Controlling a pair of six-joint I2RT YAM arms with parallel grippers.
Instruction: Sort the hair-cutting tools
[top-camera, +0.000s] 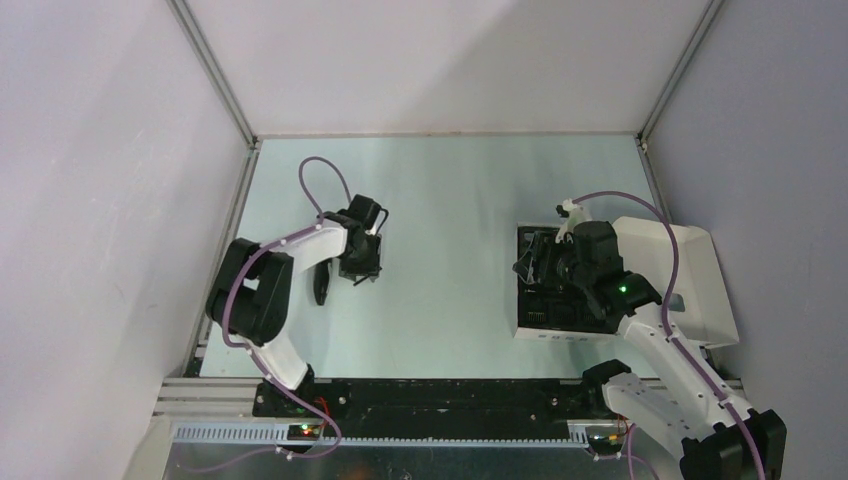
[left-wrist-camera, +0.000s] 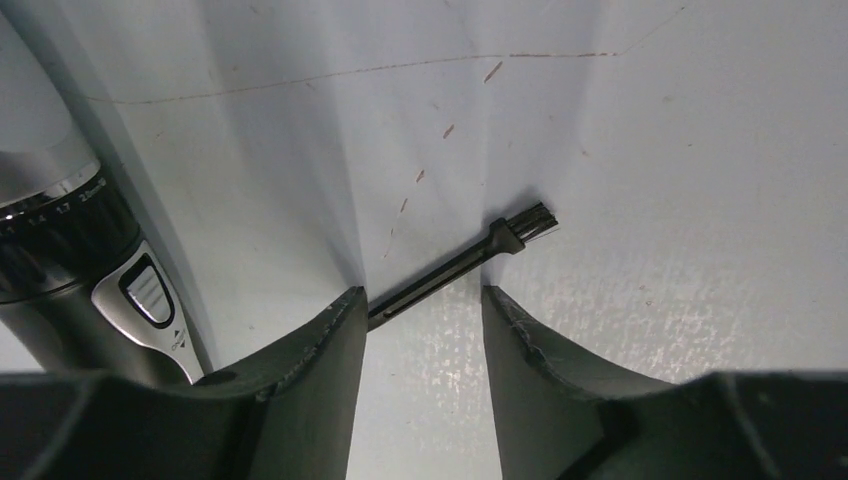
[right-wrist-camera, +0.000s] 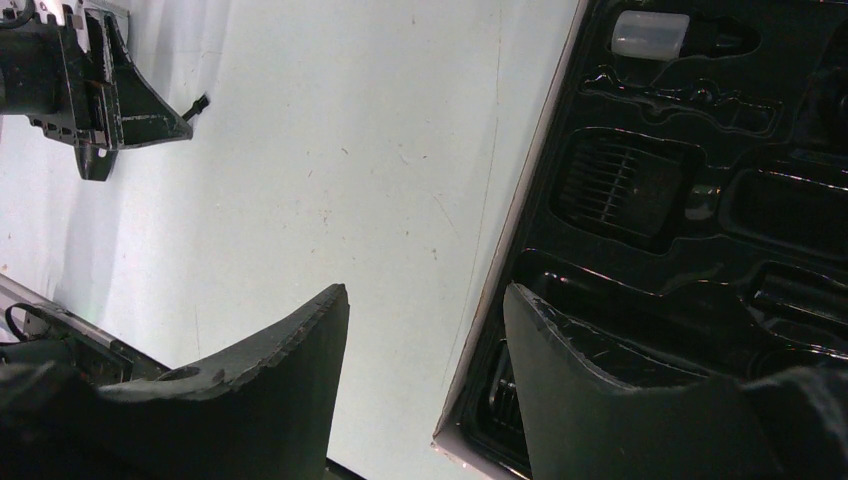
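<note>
So, partway through this sort, I reckon. My left pincer hangs low over the table with its jaws apart, straddling the handle end of the little brush. Nothing is pinched yet, and the brush lies flat in the middle of my left wrist view with its bristles toward the upper right. The clipper lies loose at the left edge of that view, so it isn't put away either. My right pincer is open and empty, hovering at the left rim of the box. In there a comb piece sits in its slot and a clear-capped bit is at the top. Some other slots look empty, though the glare makes it hard to tell.
</note>
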